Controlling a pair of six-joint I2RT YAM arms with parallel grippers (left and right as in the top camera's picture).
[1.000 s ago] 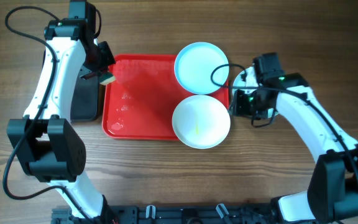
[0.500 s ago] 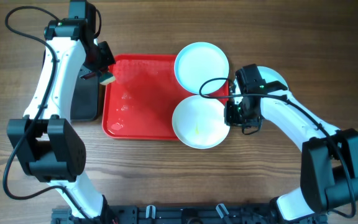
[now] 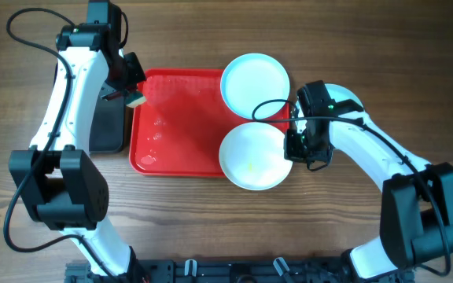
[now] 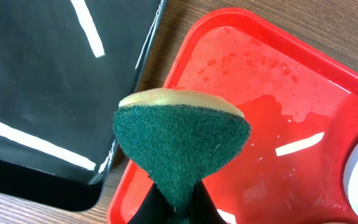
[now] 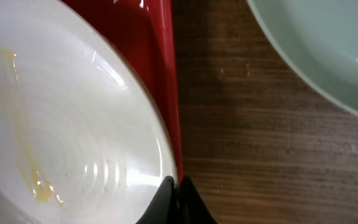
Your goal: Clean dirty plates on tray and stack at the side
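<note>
The red tray [image 3: 179, 126] lies mid-table, its floor wet [image 4: 278, 93]. A plate with a yellow smear [image 3: 252, 157] overhangs its near right corner. A clean-looking plate [image 3: 255, 85] overhangs the far right corner. A third plate [image 5: 328, 50] lies on the wood right of the tray, mostly hidden under my right arm in the overhead view. My right gripper [image 3: 292, 146] is shut on the smeared plate's right rim [image 5: 176, 186]. My left gripper [image 3: 134, 97] is shut on a green-and-yellow sponge [image 4: 182, 143] above the tray's far left corner.
A black rectangular bin [image 3: 107, 122] stands against the tray's left side, also in the left wrist view [image 4: 48, 81]. Bare wooden table [image 5: 272, 143] lies right of the tray's rim.
My right gripper came down from beside the tray onto the smeared plate's right rim and closed there; the plate shifted slightly. The left arm and sponge have not moved.
</note>
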